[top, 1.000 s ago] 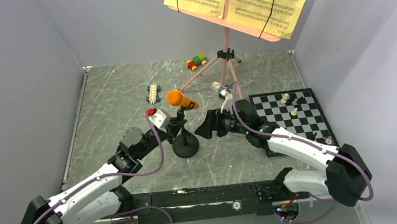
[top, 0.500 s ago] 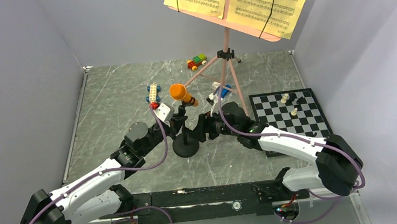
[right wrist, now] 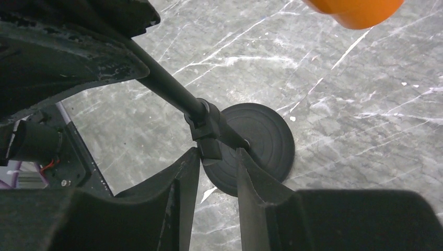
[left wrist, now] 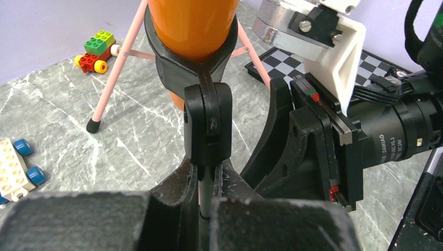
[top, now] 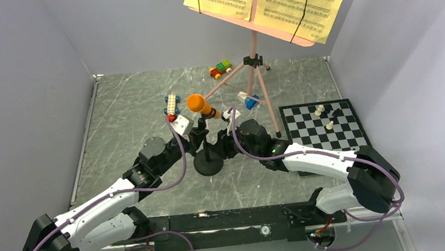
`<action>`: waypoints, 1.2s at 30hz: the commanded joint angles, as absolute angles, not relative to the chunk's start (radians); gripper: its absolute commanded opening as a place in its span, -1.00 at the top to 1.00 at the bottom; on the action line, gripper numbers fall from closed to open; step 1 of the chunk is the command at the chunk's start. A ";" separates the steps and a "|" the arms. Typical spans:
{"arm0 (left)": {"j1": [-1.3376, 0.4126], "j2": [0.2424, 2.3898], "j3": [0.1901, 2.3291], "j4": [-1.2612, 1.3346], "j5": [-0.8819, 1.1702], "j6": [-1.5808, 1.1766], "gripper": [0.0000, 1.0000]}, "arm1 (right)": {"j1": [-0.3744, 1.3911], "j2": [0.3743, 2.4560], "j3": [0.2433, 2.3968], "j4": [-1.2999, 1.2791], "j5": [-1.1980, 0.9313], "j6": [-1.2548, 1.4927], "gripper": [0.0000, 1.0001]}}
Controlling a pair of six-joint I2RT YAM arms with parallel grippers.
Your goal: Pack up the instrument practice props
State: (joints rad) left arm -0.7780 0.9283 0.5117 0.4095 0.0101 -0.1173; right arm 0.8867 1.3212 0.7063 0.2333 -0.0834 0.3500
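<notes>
The orange toy microphone [top: 201, 106] sits tilted in the clip of the small black mic stand [top: 208, 165], which stands mid-table on its round base [right wrist: 261, 141]. My left gripper [top: 199, 139] is shut on the thin pole just under the clip [left wrist: 207, 125]. From the right, my right gripper [top: 221, 144] reaches low on the pole, its jaws narrowed to either side of the collar [right wrist: 205, 123]. A sliver of gap still shows there. The pink music stand [top: 253, 56] rises behind, with yellow sheet-music pages [top: 270, 0] strapped on top.
A chessboard [top: 326, 125] with a few pieces lies behind the right arm. Block toy cars rest at the back: a white one [top: 171, 104], a red-green one [top: 220, 69], a blue-white one [top: 247, 99] beside a pink tripod leg [left wrist: 117, 68]. Grey walls enclose the table.
My right arm has swung left up to the mic stand and its jaws have narrowed from wide open around the lower pole. The left gripper kept its hold, shifting slightly forward.
</notes>
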 commanded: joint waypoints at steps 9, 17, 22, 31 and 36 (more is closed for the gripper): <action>-0.779 0.893 0.508 0.392 0.014 -0.120 1.00 | 0.926 1.357 0.714 0.408 0.058 0.167 0.64; -0.780 0.921 0.523 0.339 0.003 -0.138 1.00 | 1.057 1.357 0.660 0.488 0.358 -0.120 1.00; -0.780 0.924 0.502 0.353 -0.075 -0.183 1.00 | 1.210 1.445 0.613 0.675 0.635 -0.455 1.00; -0.779 0.956 0.489 0.378 -0.066 -0.200 1.00 | 1.325 1.674 0.576 1.073 0.892 -0.893 1.00; -0.779 0.966 0.483 0.393 -0.063 -0.201 1.00 | 1.352 1.716 0.584 1.141 0.933 -0.960 1.00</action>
State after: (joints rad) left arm -0.7769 0.9409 0.4988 0.4412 -0.0437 -0.1436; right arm 1.3472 1.7065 0.5953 1.0733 0.8070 -0.8425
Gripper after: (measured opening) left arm 0.072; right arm 0.072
